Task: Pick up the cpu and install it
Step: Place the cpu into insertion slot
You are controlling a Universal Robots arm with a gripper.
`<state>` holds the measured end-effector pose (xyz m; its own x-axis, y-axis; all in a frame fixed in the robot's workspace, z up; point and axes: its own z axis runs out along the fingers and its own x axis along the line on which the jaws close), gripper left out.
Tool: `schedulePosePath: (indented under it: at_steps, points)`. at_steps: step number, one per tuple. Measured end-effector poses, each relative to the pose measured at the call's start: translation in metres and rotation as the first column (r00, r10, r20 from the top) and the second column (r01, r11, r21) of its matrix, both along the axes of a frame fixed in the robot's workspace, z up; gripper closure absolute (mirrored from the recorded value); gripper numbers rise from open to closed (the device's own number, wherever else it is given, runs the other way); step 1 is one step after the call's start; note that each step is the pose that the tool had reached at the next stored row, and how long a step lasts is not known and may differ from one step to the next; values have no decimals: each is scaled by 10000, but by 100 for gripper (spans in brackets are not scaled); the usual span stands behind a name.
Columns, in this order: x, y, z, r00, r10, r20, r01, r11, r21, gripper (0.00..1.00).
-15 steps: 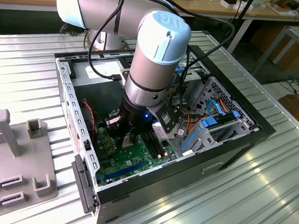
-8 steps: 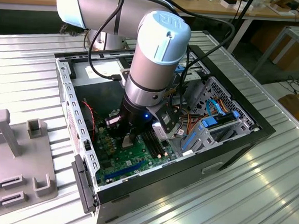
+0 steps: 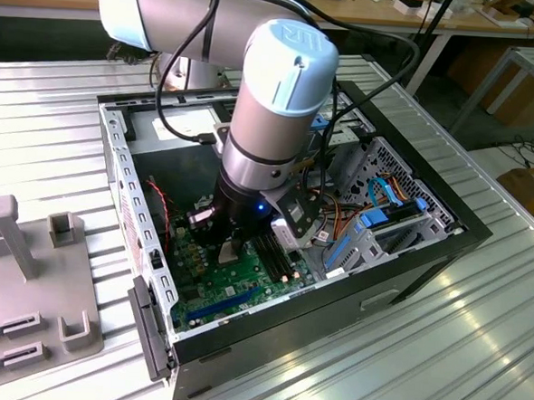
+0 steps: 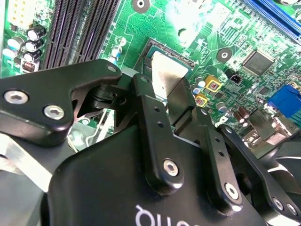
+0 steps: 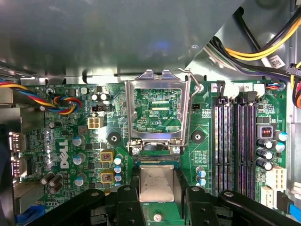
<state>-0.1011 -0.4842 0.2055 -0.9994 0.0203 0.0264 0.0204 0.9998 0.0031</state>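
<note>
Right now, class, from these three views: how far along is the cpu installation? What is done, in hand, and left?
Done: the cpu is picked up and inside the computer case, above the green board. In hand: the end effector grips it right at the socket, whose metal frame stands open. Left: seating cannot be confirmed, and the frame is not yet closed.

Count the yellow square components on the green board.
2, between the white logo and the cpu in the tool: one yellow component nearer the socket frame, the other nearer the tool. More may hide behind it.
</note>
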Motion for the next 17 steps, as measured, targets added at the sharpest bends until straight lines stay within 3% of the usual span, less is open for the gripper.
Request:
schedulePosePath:
  at_steps: [6,17]
  points:
    - [-4,0,0,10000,67,59,-67,10000,1,61]
    - [-8,0,-11,9996,259,76,-259,9997,12,61]
